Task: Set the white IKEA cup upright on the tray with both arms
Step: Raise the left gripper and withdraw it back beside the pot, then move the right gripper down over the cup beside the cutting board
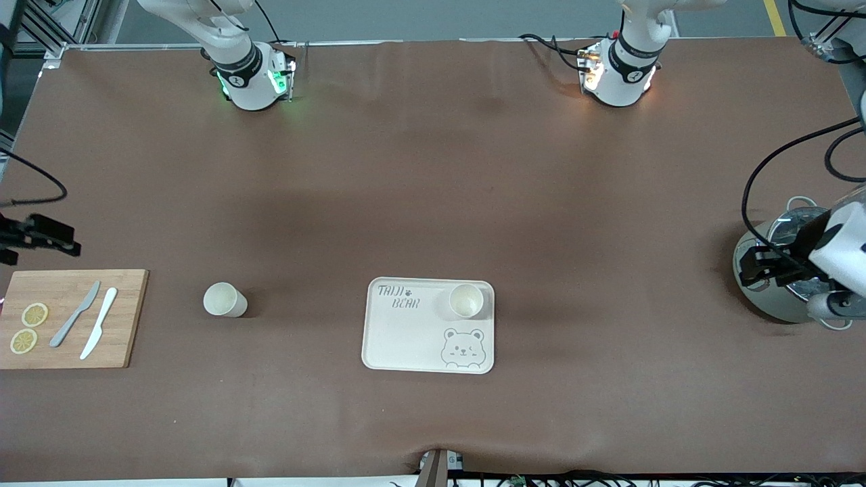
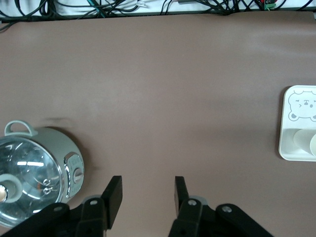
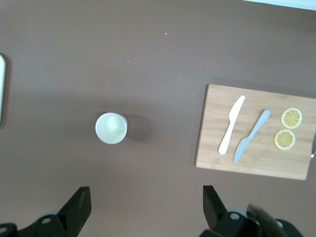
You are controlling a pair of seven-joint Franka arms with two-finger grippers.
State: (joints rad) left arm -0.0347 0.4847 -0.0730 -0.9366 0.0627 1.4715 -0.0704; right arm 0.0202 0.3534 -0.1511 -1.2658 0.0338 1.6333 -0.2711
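- Both fingers of the right gripper [image 1: 40, 235] stand wide apart and grasp nothing. It hangs over the edge of the table [image 1: 433, 169] at the right arm's end.
- One wooden cutting board [image 1: 125, 304] lies at that same end, close to the table's edge.
- On the board are two lemon slices [image 1: 34, 314], a grey knife [image 1: 74, 314] and a white knife [image 1: 99, 332]. The slices are nearest the table's edge and the knives lie side by side.
- One white cup [image 1: 224, 299] stands upright on the bare table, between the board and the tray and well apart from both. No marking can be read on it.
- The cream tray [image 1: 406, 338] lies near the middle of the table, toward the edge nearest the front camera. "TAIJI BEAR" with a small paw print runs along the tray's farther edge. A winking bear face sits in the nearer corner toward the left arm's end.
- A second white cup [image 1: 466, 301] stands upright on the tray, in the farther corner toward the left arm's end, just beside the lettering.
- A grey-green pot [image 1: 771, 297] with a glass lid sits at the table's edge at the left arm's end.
- The left gripper [image 1: 764, 267] hangs over that pot, its fingers partly apart and released, with nothing between them.
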